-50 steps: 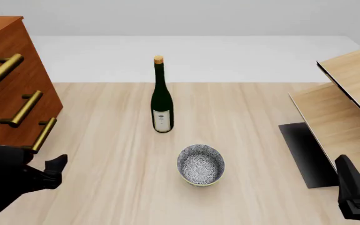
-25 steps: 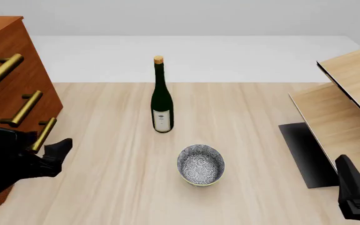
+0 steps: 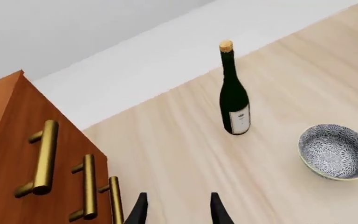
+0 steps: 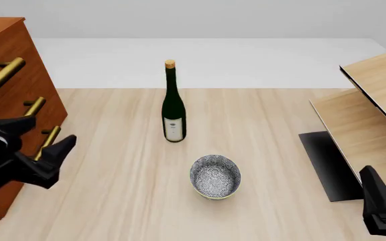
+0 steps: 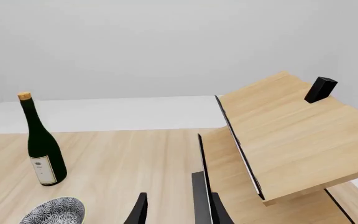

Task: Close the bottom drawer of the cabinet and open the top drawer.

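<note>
Reddish-brown cabinet (image 4: 8, 65) at the table's (image 4: 112, 150) far left, 3 brass handles stacked down its front. Top drawer (image 3: 42, 158) and bottom drawer (image 3: 113, 200) apparently flush with the middle one, though hard to judge from these angles. Left gripper (image 4: 42, 143) spread wide, holding nothing, fingers either side of the lowest handle's level, just in front of it. Right gripper (image 5: 175, 212) low at the near right, fingers parted, empty. Dark green bottle (image 4: 173, 103), cork on top, pale label too small to read. Patterned bowl (image 4: 215, 176) nearer. Pale boards (image 4: 374, 110) at right.
</note>
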Action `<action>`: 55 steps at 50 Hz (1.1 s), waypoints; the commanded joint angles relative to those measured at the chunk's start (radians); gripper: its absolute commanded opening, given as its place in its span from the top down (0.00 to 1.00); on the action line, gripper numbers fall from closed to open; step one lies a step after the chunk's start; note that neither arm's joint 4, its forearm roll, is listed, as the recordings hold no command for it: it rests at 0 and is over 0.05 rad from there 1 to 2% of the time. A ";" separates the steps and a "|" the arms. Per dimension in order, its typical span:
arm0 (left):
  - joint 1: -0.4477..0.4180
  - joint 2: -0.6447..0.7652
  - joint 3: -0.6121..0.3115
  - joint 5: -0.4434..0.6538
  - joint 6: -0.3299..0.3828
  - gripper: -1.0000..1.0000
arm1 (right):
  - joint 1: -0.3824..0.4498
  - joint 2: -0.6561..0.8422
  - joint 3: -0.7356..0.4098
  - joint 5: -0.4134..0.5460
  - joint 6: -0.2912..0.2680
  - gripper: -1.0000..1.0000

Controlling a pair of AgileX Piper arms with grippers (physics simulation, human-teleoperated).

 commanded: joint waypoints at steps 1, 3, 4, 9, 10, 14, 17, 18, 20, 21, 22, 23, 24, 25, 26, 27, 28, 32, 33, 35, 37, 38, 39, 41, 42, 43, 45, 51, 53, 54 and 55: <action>-0.025 -0.034 -0.012 -0.024 0.176 0.00 | 0.000 0.000 0.000 0.000 0.001 0.00; -0.029 -0.030 -0.026 -0.017 0.175 0.00 | 0.000 0.000 0.000 0.000 0.001 0.00; -0.035 -0.033 -0.020 -0.026 0.203 0.00 | 0.000 -0.001 0.000 0.000 0.001 0.00; -0.029 -0.036 -0.023 -0.037 0.246 0.00 | -0.002 0.000 0.000 0.000 0.000 0.00; -0.031 -0.024 -0.031 -0.035 0.243 0.00 | -0.002 0.000 0.000 0.000 0.001 0.00; -0.021 -0.038 -0.029 -0.048 0.297 0.00 | -0.001 -0.001 0.000 0.001 0.000 0.00; -0.025 -0.031 -0.062 -0.031 0.313 0.00 | -0.001 -0.001 0.000 0.001 -0.001 0.00; -0.025 -0.031 -0.067 -0.030 0.317 0.00 | -0.001 -0.001 0.000 0.001 -0.001 0.00; -0.019 -0.042 -0.059 -0.040 0.350 0.00 | -0.001 -0.002 0.000 0.001 -0.001 0.00; -0.009 -0.059 -0.051 -0.056 0.394 0.00 | -0.001 -0.002 0.000 0.002 -0.002 0.00; -0.004 -0.065 -0.054 -0.059 0.407 0.00 | -0.001 -0.002 0.000 0.001 -0.001 0.00; -0.003 -0.066 -0.058 -0.060 0.416 0.00 | -0.001 -0.002 0.000 0.001 -0.001 0.00; 0.001 -0.071 -0.057 -0.063 0.429 0.00 | -0.001 -0.002 0.000 0.002 -0.001 0.00; -0.001 -0.068 -0.068 -0.058 0.427 0.00 | -0.001 -0.002 0.001 0.002 -0.002 0.00; -0.001 -0.063 -0.080 -0.049 0.420 0.00 | -0.001 -0.002 0.001 0.002 -0.001 0.00; -0.001 -0.063 -0.080 -0.049 0.420 0.00 | -0.001 -0.002 0.001 0.002 -0.001 0.00; 0.001 -0.067 -0.072 -0.060 0.447 0.00 | -0.001 -0.002 0.000 0.002 -0.001 0.00; 0.007 -0.042 -0.077 -0.078 0.481 0.00 | -0.002 -0.002 0.000 0.002 0.000 0.00; 0.007 -0.034 -0.078 -0.078 0.491 0.00 | -0.001 -0.002 0.000 0.002 0.000 0.00; 0.008 -0.025 -0.085 -0.077 0.500 0.00 | -0.001 -0.001 0.000 0.001 0.000 0.00; 0.019 -0.028 -0.073 -0.098 0.550 0.00 | -0.001 -0.001 0.000 0.001 0.000 0.00; 0.025 -0.026 -0.071 -0.103 0.564 0.00 | -0.001 -0.001 0.000 0.001 0.000 0.00; 0.023 -0.020 -0.062 -0.110 0.584 0.00 | -0.001 -0.001 0.000 0.002 0.001 0.00; 0.026 -0.014 -0.097 -0.089 0.561 0.00 | -0.002 -0.002 0.001 0.002 0.000 0.00; 0.027 -0.015 -0.080 -0.105 0.598 0.00 | -0.002 -0.002 0.001 0.002 0.000 0.00; 0.035 -0.021 -0.077 -0.116 0.611 0.00 | -0.002 -0.002 0.001 0.002 0.000 0.00; 0.040 -0.023 -0.065 -0.132 0.644 0.00 | -0.002 -0.001 0.001 0.001 0.001 0.00; 0.043 -0.016 -0.066 -0.144 0.680 0.00 | -0.001 0.001 0.000 0.000 0.001 0.00; 0.058 -0.023 -0.050 -0.168 0.724 0.00 | -0.001 0.002 0.000 -0.001 0.001 0.00; 0.067 -0.023 -0.046 -0.177 0.741 0.00 | -0.001 0.002 0.000 -0.001 0.002 0.00; 0.070 -0.018 -0.042 -0.181 0.756 0.00 | -0.002 0.003 0.000 -0.002 0.002 0.00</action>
